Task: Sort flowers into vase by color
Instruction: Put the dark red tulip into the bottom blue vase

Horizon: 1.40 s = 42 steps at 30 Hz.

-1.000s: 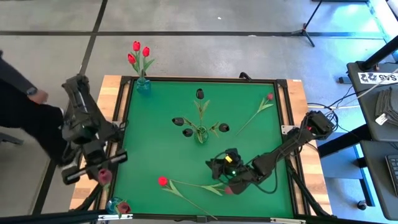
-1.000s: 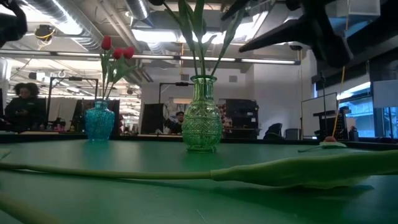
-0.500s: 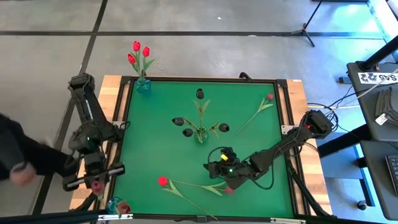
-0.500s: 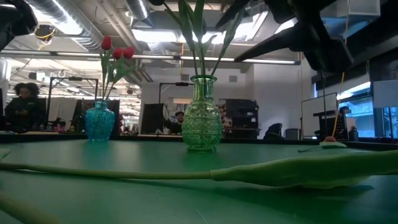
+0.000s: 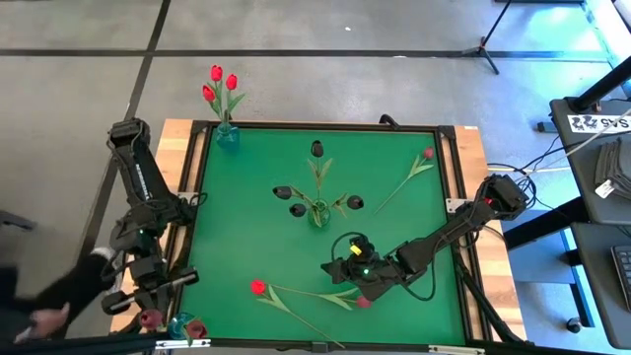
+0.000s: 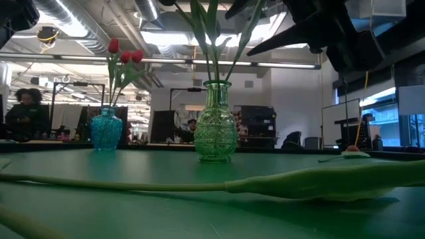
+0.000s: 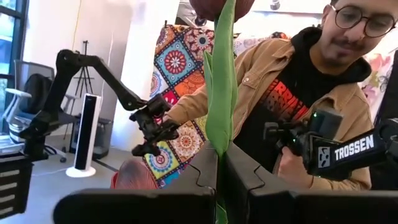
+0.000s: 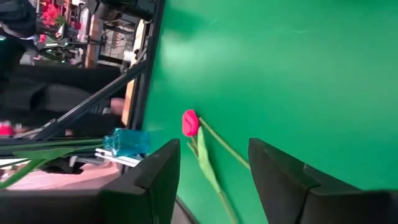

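High view shows my right jaws (image 5: pixel 340 268) wide above the red tulip (image 5: pixel 258 287) at 6 o'clock on the surface, so I'd straddle its stem; left jaws (image 5: pixel 148 296) pinch a maroon tulip (image 5: pixel 151 318).

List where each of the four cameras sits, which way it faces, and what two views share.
High: overhead, straight down; both arms, green table.
Low: table height, level; green vase, dark arm above.
Left wrist: past the shut left gripper holding a dark tulip, toward a person.
Right wrist: past the open right gripper, down at a red tulip.
Shared: that red tulip shows from overhead too.
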Each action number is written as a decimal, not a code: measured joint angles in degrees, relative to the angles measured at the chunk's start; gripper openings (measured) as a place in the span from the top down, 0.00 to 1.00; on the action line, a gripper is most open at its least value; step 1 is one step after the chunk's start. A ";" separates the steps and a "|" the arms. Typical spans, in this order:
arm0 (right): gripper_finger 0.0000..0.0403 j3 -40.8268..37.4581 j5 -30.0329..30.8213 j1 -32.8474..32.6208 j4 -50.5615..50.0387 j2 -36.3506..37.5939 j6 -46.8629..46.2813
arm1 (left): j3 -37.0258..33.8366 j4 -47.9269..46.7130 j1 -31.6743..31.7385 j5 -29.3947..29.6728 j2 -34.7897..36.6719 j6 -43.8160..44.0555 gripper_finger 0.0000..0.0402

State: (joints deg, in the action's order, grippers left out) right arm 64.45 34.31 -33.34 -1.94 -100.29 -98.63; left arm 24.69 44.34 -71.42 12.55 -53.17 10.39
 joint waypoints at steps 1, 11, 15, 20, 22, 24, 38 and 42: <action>0.53 0.00 -0.44 0.00 0.54 0.00 -0.04 | 0.00 0.02 0.00 -0.01 0.01 -0.34 1.00; 0.53 0.00 -1.39 0.00 2.07 0.00 -0.13 | 0.00 0.24 -2.14 -0.03 -1.74 -1.59 1.00; 0.53 0.00 -2.00 0.00 2.10 0.00 -0.15 | 0.00 1.40 -2.47 -0.01 -3.58 -1.59 1.00; 0.53 0.00 -2.02 0.00 2.30 0.00 -1.52 | -0.02 3.08 -2.47 0.03 -5.22 -1.99 0.99; 0.53 0.00 -2.09 0.00 2.30 0.00 -1.68 | -0.02 3.26 -2.47 0.03 -5.50 -1.99 0.98; 0.53 0.00 -2.48 0.00 2.30 0.00 -1.68 | -0.02 3.31 -2.45 0.05 -5.52 -1.93 0.96; 0.53 0.00 -2.55 0.00 2.60 0.00 -1.68 | -4.68 5.37 -3.69 0.47 -5.50 2.86 0.86; 0.53 0.00 -4.26 0.00 3.43 0.00 -1.67 | -8.03 10.18 -4.54 0.87 -5.50 5.63 0.84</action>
State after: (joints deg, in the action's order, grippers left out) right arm 64.45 30.05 -33.34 1.49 -100.29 -100.29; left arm 16.66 54.52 -75.96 13.42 -58.67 16.02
